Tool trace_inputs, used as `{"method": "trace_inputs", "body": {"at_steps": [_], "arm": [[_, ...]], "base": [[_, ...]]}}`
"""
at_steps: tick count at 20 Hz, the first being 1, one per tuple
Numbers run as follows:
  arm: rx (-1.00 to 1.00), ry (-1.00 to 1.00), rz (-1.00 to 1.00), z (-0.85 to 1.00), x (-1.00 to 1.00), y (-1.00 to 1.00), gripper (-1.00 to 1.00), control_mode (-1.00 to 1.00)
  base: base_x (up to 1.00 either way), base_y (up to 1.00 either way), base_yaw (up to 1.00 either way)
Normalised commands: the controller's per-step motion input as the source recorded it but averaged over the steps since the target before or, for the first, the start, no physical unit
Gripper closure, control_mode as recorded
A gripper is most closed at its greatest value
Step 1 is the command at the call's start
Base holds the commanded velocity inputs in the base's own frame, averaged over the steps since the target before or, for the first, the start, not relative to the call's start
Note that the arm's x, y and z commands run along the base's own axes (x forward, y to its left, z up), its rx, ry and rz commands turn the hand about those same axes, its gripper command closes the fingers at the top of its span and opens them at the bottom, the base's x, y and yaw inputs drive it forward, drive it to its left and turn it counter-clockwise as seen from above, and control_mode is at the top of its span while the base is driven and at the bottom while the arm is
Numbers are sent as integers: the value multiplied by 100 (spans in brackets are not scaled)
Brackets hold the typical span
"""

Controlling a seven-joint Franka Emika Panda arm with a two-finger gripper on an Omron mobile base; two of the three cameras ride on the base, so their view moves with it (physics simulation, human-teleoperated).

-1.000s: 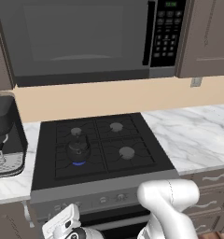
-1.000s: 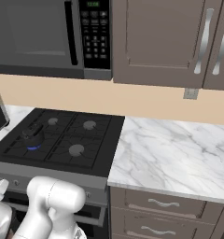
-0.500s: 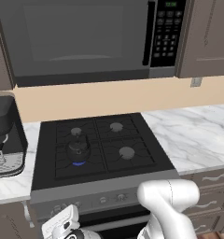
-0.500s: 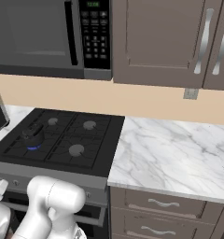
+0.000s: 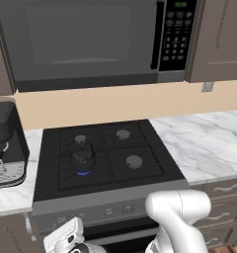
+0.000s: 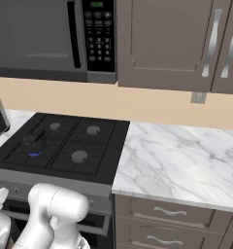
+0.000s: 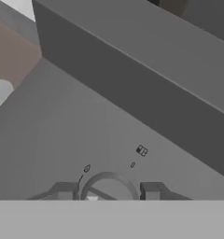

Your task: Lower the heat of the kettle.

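Small dark kettle [image 5: 83, 157] — squat, arched handle, upright on stove's front-left burner, blue flame beneath

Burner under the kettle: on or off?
On. A blue flame glows at the base of the kettle on the stove's front-left burner; it also shows in the right base view.

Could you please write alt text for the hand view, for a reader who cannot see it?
The gripper is open around a round stove knob on the grey control panel of the stove, one fingertip on each side of it. Small printed markings sit just above the knob, and a darker grey surface runs diagonally beyond the panel.
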Motion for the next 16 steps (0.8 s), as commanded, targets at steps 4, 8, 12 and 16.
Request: {"method": "trace_inputs", "body": {"at_steps": [4, 8, 12, 16], "arm": [[22, 2, 0, -3, 0, -6, 100, -100], [30, 9, 1, -5, -2, -9, 100, -100], [32, 13, 1, -11, 0, -8, 100, -100], [32, 6, 0, -2, 0, 0, 100, -100]], "base": [[0, 0, 0], [0, 0, 0], [0, 0, 0], [0, 0, 0]]}}
